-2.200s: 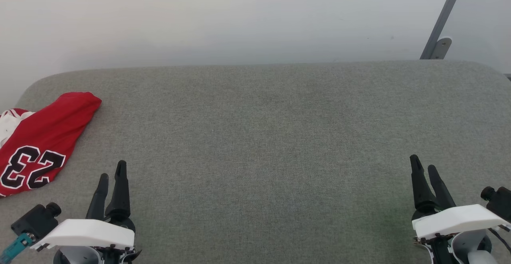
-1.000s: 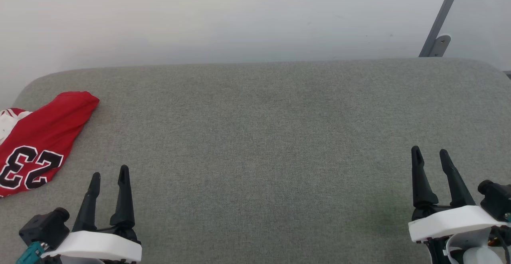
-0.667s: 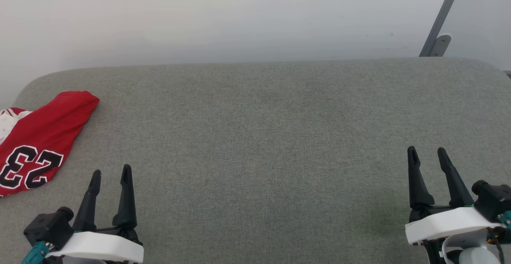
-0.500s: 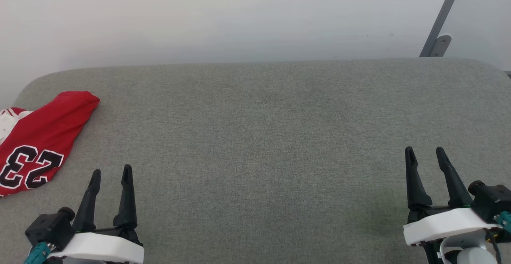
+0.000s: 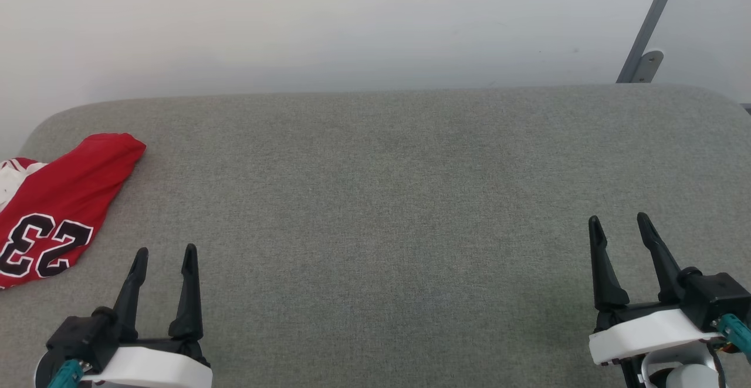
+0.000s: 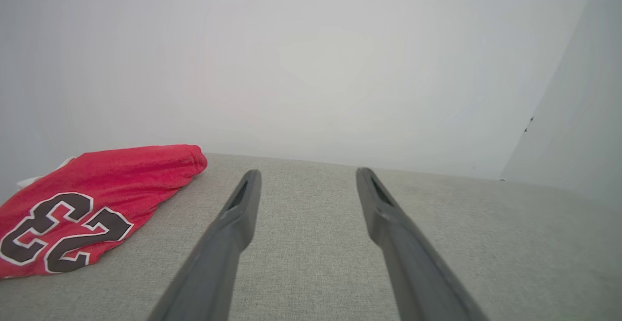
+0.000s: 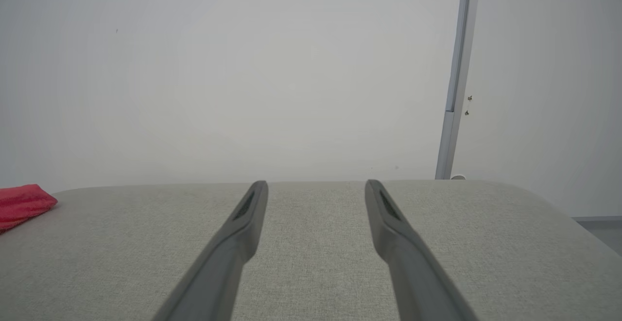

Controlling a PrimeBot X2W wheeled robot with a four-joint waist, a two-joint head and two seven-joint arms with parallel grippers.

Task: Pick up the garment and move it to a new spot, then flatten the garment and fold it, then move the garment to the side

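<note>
The garment (image 5: 58, 206), a red folded top with a black white-outlined "23" and a bit of white trim, lies at the far left edge of the grey table; the left wrist view has the garment (image 6: 92, 204) at the left, and the right wrist view catches a corner of the garment (image 7: 22, 203). My left gripper (image 5: 165, 252) stands open at the lower left, to the right of the garment and apart from it, nothing between its fingers (image 6: 238, 214). At the lower right my right gripper (image 5: 617, 220) is open and empty, fingers (image 7: 388, 219) over bare cloth.
The grey fabric table (image 5: 387, 200) spreads wide between the two grippers, with rounded far corners. A pale wall rises behind it. A grey metal post (image 5: 648, 30) leans at the back right, with the post (image 7: 454, 78) also in the right wrist view.
Both grippers have stayed open, and have turned and risen a little. The garment has stayed where it lies.
</note>
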